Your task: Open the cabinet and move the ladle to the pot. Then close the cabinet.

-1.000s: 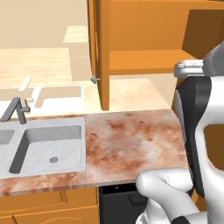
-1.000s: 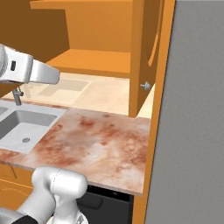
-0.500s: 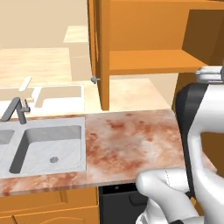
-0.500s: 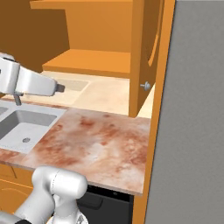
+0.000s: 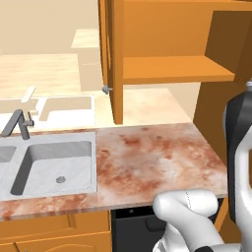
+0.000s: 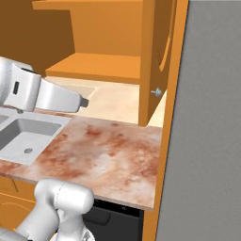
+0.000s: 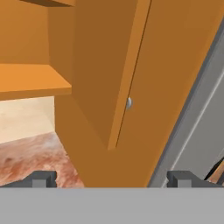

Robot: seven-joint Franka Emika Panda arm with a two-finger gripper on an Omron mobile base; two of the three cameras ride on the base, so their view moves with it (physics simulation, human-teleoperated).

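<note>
We see the cabinet (image 5: 172,44) standing open above the counter: its left door (image 5: 112,59) is swung out toward us, edge-on in the left base view, with a small round silver knob (image 5: 105,89) near its lower edge. The right door (image 6: 155,56) is also swung out, and in the right base view its knob (image 6: 156,92) shows near the bottom. Inside, we see an orange shelf (image 5: 172,69) and dark side walls; we cannot make out the ladle anywhere on the shelf that shows.

Below the cabinet lies the mottled red-brown stone counter (image 5: 152,162). To its left a grey steel sink (image 5: 54,165) is set into the top, with a dark faucet (image 5: 17,124) at its far left corner. A tall grey panel (image 6: 207,141) fills the right side of the right base view, just beside the right door.

In the hand view we look at the right door's edge with its knob (image 7: 128,103) ahead, well apart from the gripper (image 7: 111,179). Its two finger tips (image 7: 41,178) stand spread wide at the bottom corners, with nothing between them.
</note>
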